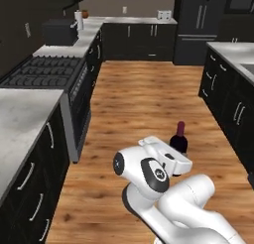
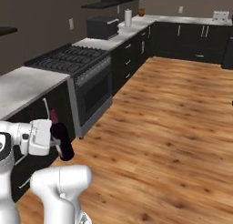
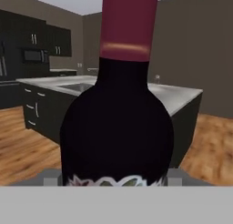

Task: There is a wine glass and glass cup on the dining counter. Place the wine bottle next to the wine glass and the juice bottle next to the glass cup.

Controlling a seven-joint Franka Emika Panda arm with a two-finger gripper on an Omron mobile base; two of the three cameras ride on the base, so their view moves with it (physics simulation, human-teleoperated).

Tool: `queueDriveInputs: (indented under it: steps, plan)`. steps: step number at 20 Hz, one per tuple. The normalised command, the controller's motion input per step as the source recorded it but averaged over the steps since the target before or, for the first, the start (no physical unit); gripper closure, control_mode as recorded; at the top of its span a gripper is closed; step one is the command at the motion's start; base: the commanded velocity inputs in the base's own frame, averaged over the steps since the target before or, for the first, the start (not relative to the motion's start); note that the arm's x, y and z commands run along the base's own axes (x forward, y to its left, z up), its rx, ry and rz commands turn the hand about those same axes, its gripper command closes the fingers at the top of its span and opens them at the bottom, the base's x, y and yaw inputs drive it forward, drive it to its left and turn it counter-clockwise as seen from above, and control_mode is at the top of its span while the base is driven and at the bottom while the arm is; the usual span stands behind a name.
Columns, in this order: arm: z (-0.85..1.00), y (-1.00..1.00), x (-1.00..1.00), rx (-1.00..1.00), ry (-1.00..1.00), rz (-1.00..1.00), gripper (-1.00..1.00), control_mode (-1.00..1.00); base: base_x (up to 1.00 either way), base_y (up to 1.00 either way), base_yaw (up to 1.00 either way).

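The tool (image 1: 179,158) is clamped on the wine bottle (image 1: 179,139), carrying it upright above the wooden floor (image 1: 144,99) in the aisle, so the step in hand is hauling bottle 1 of 2 to the dining table (image 3: 182,94). Next, I judge, it must reach that marble top on the right and find the wine glass.

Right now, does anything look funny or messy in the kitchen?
Nothing is spilled or broken. The one unusual thing is the wine bottle, which is up in the air above the wooden floor, held upright in the gripper, away from any counter.
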Motion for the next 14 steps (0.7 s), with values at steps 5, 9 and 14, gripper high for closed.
queueDriveInputs:
  steps: [5,9,14]
  plan:
    - [0.00,0.00,0.00,0.00,0.00,0.00,1.00,1.00,-0.36,-0.74,-0.13]
    - [0.00,0.00,0.00,0.00,0.00,0.00,1.00,1.00,-0.39,-0.78,-0.11]
    - [0.00,0.00,0.00,0.00,0.00,0.00,1.00,1.00,-0.52,-0.67,-0.15]
